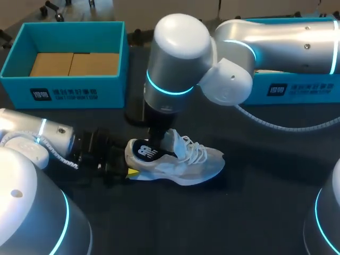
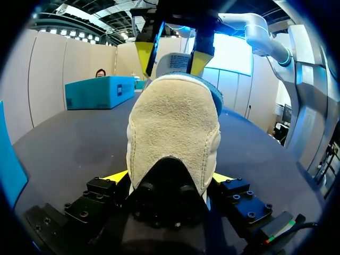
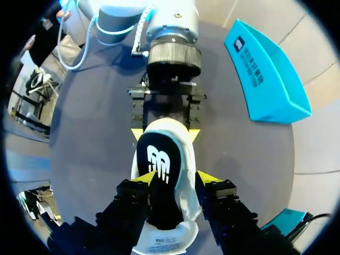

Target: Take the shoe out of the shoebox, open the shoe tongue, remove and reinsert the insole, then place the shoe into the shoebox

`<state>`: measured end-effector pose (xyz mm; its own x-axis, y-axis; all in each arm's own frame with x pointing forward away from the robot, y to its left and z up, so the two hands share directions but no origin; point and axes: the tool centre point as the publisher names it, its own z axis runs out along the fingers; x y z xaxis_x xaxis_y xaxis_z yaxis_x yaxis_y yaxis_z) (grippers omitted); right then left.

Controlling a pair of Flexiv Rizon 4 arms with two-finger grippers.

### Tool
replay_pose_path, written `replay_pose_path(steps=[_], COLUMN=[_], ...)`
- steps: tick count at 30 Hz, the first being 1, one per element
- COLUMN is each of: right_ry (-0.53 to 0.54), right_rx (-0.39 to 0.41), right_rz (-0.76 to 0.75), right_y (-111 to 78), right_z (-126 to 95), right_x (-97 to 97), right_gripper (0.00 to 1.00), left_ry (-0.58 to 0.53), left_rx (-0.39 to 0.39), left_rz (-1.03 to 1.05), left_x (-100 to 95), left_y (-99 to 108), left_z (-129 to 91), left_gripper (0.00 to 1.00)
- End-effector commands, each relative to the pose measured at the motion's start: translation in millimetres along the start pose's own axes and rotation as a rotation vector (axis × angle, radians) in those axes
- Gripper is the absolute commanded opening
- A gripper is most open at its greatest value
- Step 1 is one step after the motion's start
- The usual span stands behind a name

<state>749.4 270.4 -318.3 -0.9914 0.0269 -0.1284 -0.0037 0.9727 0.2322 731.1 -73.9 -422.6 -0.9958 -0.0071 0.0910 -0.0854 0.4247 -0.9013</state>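
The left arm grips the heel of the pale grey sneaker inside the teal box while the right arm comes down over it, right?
Not inside: the head view shows the pale grey suede sneaker on the dark table, outside the open teal shoebox. The left end effector does grip its heel, and the right end effector comes down over it.

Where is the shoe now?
Head view: the shoe lies mid-table, before the left shoebox, heel clamped in the left gripper, right gripper over its opening.

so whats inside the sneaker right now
A black insole with a white logo shows in the opening of the sneaker, at the right gripper. Its toe end is hidden under the laces.
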Motion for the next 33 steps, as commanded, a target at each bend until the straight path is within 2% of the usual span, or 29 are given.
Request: replay_pose_path(steps=[1, 16, 22, 33], right_ry=[0.027, 0.165, 0.187, 0.23], right_rx=[-0.065, -0.122, -0.139, -0.16], right_rz=[-0.019, -0.094, -0.106, -0.126], right_y=[-5.8, 4.8, 5.6, 7.9], right_z=[3.4, 8.9, 14.1, 24.2], right_x=[-3.1, 1.1, -1.5, 0.0], right_gripper=[0.45, 0.44, 0.47, 0.46], left_ry=[0.001, 0.001, 0.001, 0.001], left_rx=[-0.003, -0.003, -0.003, -0.003], left_rz=[-0.001, -0.001, -0.001, -0.001], left_x=[-2.0, -2.0, -2.0, -2.0], left_y=[1.6, 1.6, 1.6, 1.6], left_z=[-0.2, -0.2, -0.2, -0.2], left_gripper=[0.0, 0.0, 0.0, 0.0])
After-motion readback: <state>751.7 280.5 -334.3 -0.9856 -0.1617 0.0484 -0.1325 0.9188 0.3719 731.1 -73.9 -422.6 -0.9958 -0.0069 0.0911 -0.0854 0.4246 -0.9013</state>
